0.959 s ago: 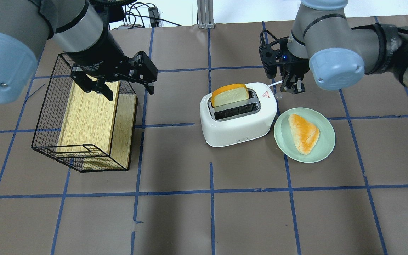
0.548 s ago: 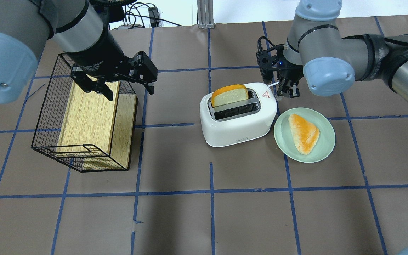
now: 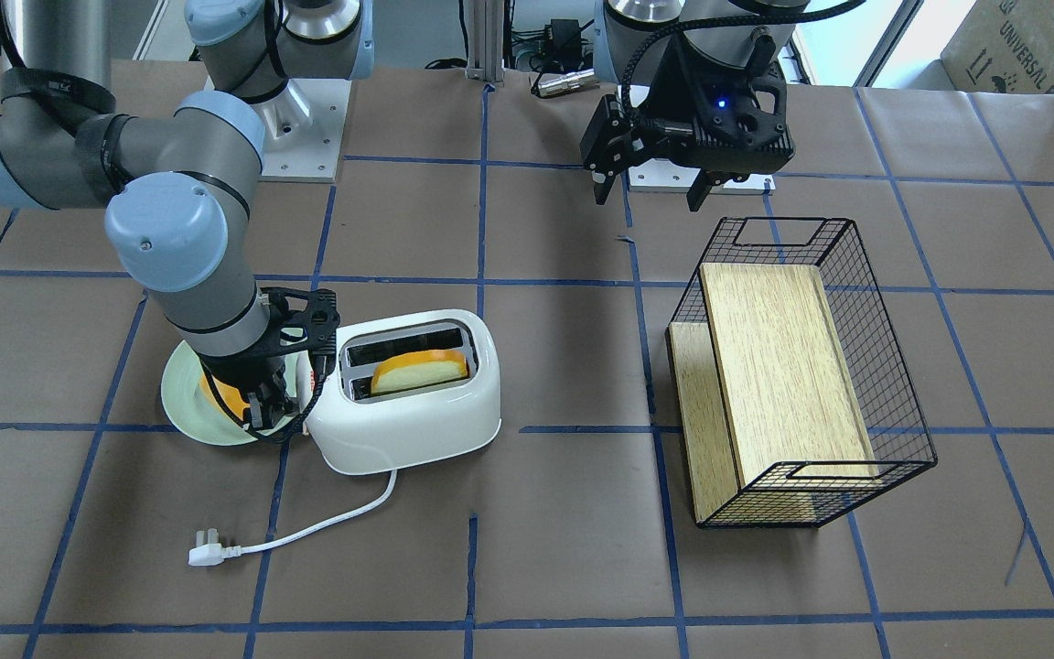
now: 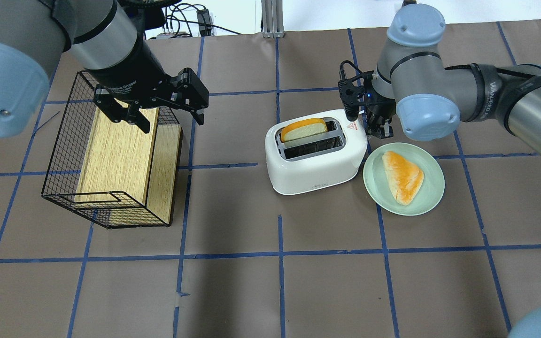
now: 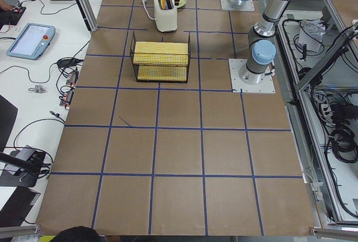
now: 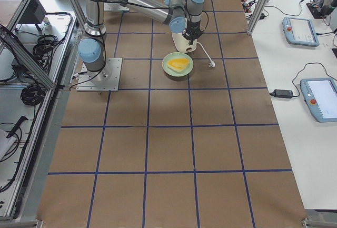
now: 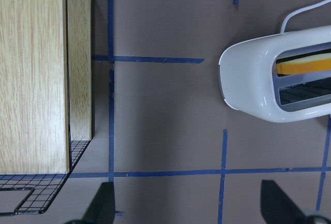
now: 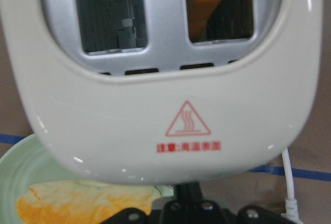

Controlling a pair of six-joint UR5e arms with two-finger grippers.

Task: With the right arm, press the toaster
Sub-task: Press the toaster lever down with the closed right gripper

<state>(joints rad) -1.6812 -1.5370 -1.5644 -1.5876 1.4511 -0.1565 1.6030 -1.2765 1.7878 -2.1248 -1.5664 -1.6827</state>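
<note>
The white toaster (image 4: 315, 162) stands mid-table with a yellow-crusted bread slice (image 4: 303, 130) sunk low in its far slot. My right gripper (image 4: 377, 127) is shut and pushed down against the toaster's right end, beside the red triangle label (image 4: 353, 124). In the front view it (image 3: 266, 412) sits low against the toaster's end (image 3: 417, 416). The right wrist view shows the label (image 8: 187, 119) close up over the closed fingers (image 8: 189, 203). My left gripper (image 4: 158, 115) hangs open and empty over the wire basket's far end.
A green plate (image 4: 435, 190) with a pastry (image 4: 403, 176) touches the toaster's right side, just under the right gripper. A black wire basket (image 4: 64, 155) holding a wooden box (image 4: 115, 155) lies at the left. The white cord and plug (image 3: 207, 554) trail across the table.
My right gripper moved left and down at the toaster's right end. The bread slice dropped deeper into its slot. The left arm has not moved.
</note>
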